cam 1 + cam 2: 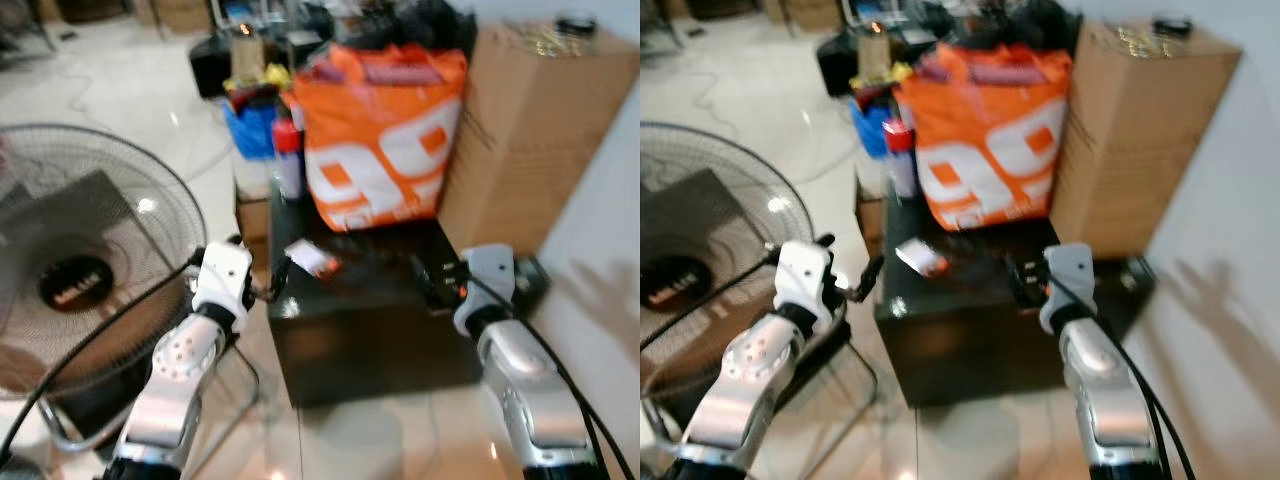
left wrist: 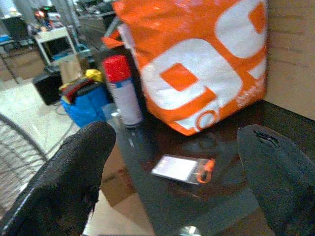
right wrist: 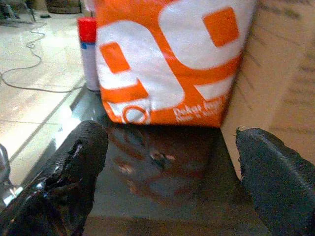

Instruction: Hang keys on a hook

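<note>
A small white tag with an orange clip (image 2: 182,168) lies flat on the glossy black table (image 1: 380,345), near its front left corner; I cannot make out keys on it. My left gripper (image 1: 272,281) hovers at the table's left edge, just short of the tag, and is open with nothing between its fingers (image 2: 74,172). My right gripper (image 1: 433,279) is over the table's right front part, open and empty, pointing toward the orange bag (image 3: 167,59). The dark table top reflects the bag between its fingers (image 3: 74,167).
An orange and white bag (image 1: 380,140) stands at the back of the table with a red-capped spray can (image 1: 288,150) left of it. A tall cardboard box (image 1: 540,130) is at the right, a standing fan (image 1: 80,260) at the left, and clutter sits behind.
</note>
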Controlling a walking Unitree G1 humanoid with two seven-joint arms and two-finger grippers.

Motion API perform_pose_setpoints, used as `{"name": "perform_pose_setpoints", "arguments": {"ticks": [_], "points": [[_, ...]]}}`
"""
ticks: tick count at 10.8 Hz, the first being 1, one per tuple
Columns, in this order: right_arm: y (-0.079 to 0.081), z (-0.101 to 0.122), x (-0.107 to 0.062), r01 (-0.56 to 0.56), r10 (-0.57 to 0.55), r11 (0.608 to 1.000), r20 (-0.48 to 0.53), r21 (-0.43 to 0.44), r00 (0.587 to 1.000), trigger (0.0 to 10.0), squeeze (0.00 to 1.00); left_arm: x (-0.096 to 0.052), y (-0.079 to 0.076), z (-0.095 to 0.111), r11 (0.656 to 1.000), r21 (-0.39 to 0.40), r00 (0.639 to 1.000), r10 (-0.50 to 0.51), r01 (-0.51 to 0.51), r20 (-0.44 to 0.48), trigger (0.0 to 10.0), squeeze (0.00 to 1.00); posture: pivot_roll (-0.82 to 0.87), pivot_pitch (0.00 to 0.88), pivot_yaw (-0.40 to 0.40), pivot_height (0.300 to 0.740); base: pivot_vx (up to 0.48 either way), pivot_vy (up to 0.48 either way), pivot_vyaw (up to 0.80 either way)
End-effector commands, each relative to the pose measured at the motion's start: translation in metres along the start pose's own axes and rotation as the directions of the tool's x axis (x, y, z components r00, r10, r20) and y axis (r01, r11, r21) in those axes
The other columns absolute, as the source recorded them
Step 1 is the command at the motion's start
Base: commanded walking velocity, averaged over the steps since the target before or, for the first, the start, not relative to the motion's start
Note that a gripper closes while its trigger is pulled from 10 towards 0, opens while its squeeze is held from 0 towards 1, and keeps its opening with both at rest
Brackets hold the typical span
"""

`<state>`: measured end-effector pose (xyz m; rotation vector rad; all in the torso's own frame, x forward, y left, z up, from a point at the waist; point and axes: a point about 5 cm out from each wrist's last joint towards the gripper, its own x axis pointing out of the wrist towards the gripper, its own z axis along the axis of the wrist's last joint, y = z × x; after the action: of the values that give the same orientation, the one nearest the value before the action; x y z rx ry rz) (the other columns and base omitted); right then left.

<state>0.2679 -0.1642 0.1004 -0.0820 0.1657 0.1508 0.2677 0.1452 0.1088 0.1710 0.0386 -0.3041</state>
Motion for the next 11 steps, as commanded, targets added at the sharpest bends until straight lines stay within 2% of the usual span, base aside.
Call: {"name": "perform_pose_setpoints", "arguments": {"ticks": [1,5,6,7,11], "points": [[0.007,0.004,0.002,-0.024,0.024,1.000,0.015,0.009,1.000,10.0,1.00,-0.002,0.010,0.001,0.999,0.015,1.000,0.031,-0.031,-0.004,10.0,1.00,-0.02,0.000,0.041,0.740,0.311,0.000,0.00],[0.008,0.003,0.003,-0.024,0.023,1.000,0.018,0.009,1.000,10.0,1.00,-0.003,0.010,0.001,0.999,0.014,1.000,0.030,-0.030,-0.006,10.0,1.00,-0.02,0.000,0.051,0.740,0.309,0.000,0.00],[0.005,0.004,0.002,0.002,-0.002,1.000,0.023,0.012,1.000,10.0,1.00,-0.004,0.011,-0.001,1.000,0.015,1.000,0.026,-0.026,-0.012,10.0,1.00,-0.02,0.000,0.055,0.740,0.311,0.000,0.00],[-0.005,0.003,0.002,0.069,-0.069,0.998,0.015,-0.011,0.998,10.0,1.00,-0.004,0.012,-0.002,1.000,0.014,1.000,0.028,-0.028,-0.014,10.0,1.00,-0.02,0.000,0.058,0.740,0.307,0.000,0.00],[-0.014,-0.002,0.002,0.071,-0.070,0.997,-0.027,0.010,0.997,10.0,1.00,-0.012,0.010,-0.009,0.999,0.023,0.999,0.033,-0.032,-0.034,10.0,1.00,0.00,0.000,0.035,0.740,0.310,0.000,0.00]]}}
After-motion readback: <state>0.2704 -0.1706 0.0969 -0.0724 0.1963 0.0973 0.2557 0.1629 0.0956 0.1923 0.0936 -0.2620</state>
